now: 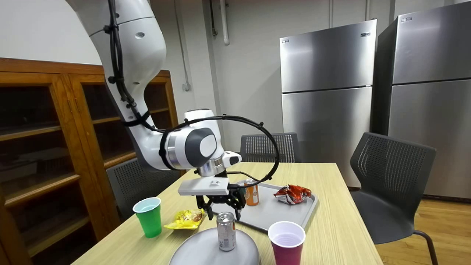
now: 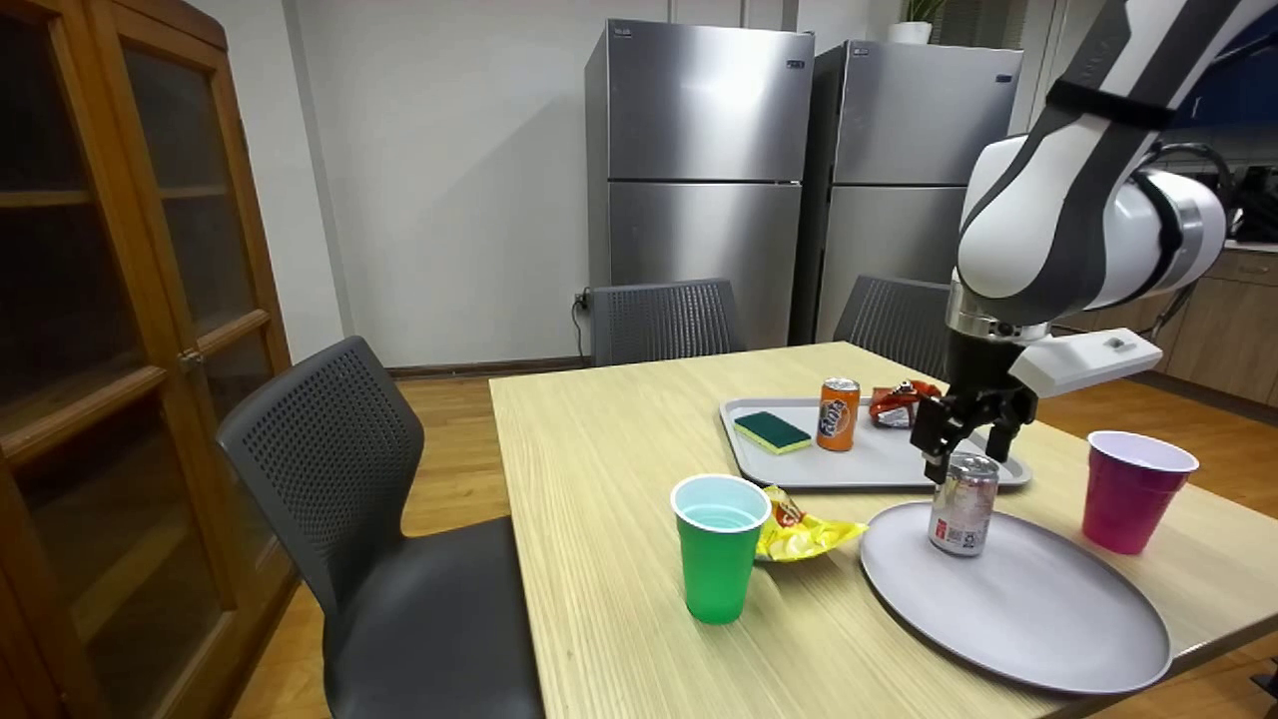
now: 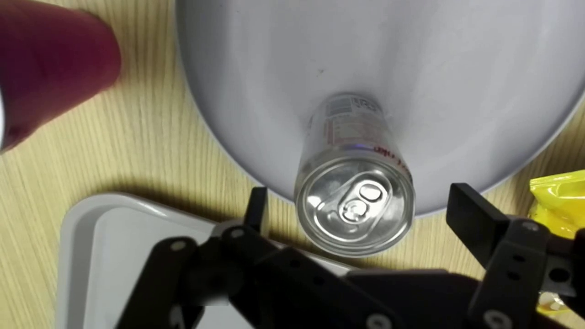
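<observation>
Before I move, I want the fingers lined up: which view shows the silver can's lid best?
The wrist view: it looks down on the lid, uncovered, with a gap to the fingers on either side. Both exterior views show it only as a narrow oval atop the can.

Looks like polished, glossy metal on top of the can [image 3: 354, 183], with smooth printed metal below. From there, in the wrist view, reads as smooth matt plastic on the plate [image 3: 274, 68] at 12 o'clock and the tray [image 3: 116, 249] at 8, soft-sheened plastic on the magenta cup [image 3: 55, 68] at 10, crinkled glossy film on the yellow wrapper [image 3: 560, 198] at 3. Shows fine wood grain, low sheen, across the surface [image 3: 155, 132]; dull, hard black finish on the gripper [image 3: 358, 208].
</observation>
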Available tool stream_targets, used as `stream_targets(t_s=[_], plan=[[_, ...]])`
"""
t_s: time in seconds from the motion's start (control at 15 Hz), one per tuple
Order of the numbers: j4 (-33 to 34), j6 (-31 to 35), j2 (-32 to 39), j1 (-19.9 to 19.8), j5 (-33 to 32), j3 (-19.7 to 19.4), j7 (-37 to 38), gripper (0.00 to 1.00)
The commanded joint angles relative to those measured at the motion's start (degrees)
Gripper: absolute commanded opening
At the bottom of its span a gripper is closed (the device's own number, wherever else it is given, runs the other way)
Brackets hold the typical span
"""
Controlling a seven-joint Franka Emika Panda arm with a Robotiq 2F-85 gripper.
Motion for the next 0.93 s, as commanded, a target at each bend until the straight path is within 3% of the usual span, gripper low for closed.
stream_targets(t_s=[0.0,0.4,0.87], plan=[[0.00,-1.09,-2.27,-0.46,0.30,0.49,-0.93,1.00],[3.12,-2.27,-3.58,-0.49,1.18,0.66,-0.26,1.00],[12.77,-1.87,1.04,-0.10,1.59,0.46,1.16,1.00]])
